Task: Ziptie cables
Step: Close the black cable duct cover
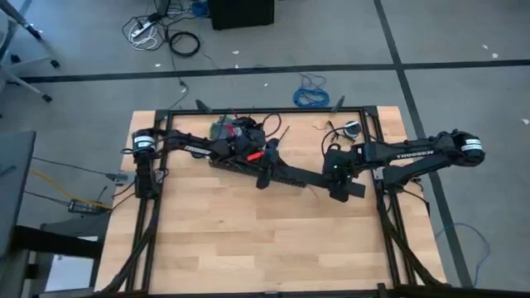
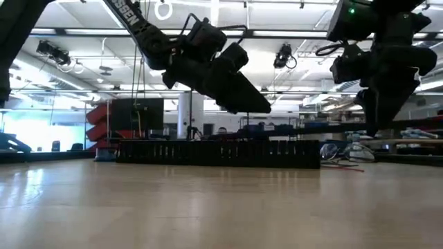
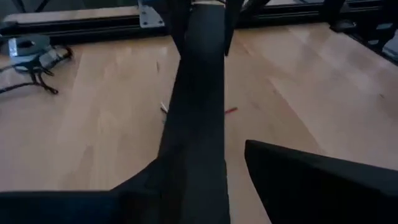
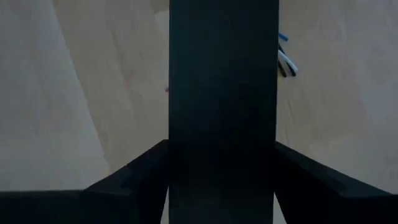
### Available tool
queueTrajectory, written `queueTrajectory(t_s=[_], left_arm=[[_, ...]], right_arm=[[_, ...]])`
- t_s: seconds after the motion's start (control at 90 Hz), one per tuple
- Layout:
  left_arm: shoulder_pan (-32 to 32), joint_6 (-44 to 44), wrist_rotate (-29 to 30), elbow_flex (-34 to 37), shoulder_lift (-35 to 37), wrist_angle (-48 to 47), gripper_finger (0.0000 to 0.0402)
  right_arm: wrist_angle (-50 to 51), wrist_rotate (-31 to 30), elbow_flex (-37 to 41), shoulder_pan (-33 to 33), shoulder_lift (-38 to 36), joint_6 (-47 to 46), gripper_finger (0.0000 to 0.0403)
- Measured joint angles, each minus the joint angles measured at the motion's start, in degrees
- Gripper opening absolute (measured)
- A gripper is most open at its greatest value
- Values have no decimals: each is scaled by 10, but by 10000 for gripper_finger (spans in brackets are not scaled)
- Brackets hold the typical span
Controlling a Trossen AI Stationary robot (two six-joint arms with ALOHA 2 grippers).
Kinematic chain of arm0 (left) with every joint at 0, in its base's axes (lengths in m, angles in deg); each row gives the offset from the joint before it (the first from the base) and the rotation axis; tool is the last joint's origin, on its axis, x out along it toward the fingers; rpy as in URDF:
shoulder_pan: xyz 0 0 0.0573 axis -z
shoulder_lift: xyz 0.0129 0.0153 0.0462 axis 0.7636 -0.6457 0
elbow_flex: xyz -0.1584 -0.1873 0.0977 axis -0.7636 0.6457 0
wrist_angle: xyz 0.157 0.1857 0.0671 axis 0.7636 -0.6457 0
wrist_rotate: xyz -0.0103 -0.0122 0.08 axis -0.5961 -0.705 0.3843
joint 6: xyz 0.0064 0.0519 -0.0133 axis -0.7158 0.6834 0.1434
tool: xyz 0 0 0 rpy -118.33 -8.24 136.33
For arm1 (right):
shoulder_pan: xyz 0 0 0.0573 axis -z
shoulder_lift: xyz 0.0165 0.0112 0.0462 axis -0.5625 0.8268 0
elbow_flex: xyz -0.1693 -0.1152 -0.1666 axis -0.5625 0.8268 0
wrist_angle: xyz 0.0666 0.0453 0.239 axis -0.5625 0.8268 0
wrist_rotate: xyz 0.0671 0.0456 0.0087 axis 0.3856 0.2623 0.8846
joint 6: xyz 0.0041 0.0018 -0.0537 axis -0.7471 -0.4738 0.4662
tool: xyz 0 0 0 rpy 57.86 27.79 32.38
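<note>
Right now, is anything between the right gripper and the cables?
Yes: a black strip extends ahead of the right gripper, hiding most of the cables in its wrist view; only their ends show beside it.

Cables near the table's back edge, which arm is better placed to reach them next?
Probably right. The cables lie on its side, just beyond the right gripper; the left gripper hangs over the table's middle, farther away.

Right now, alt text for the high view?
Seen from above, two dark robot arms meet over a light wooden table: the left gripper hangs near the centre and the right gripper well apart from it, right of centre. A dark cluttered pile sits at the far edge.
</note>
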Motion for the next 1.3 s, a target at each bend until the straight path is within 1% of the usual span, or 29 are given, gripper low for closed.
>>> queueTrajectory(t_s=[0.144,0.344,0.633,1.033,1.3], left_arm=[[0,-2,-1,0,0,0,157],[0,-6,-3,0,-5,3,157],[1,-13,-9,1,-20,4,157],[1,-13,-9,1,-20,6,157],[1,-12,-8,1,-20,7,157]], right_arm=[[2,3,0,0,0,-2,236],[5,26,0,0,0,-11,236],[8,28,0,0,0,-14,236],[23,50,0,0,0,-19,237],[22,51,0,-1,0,-19,238]])
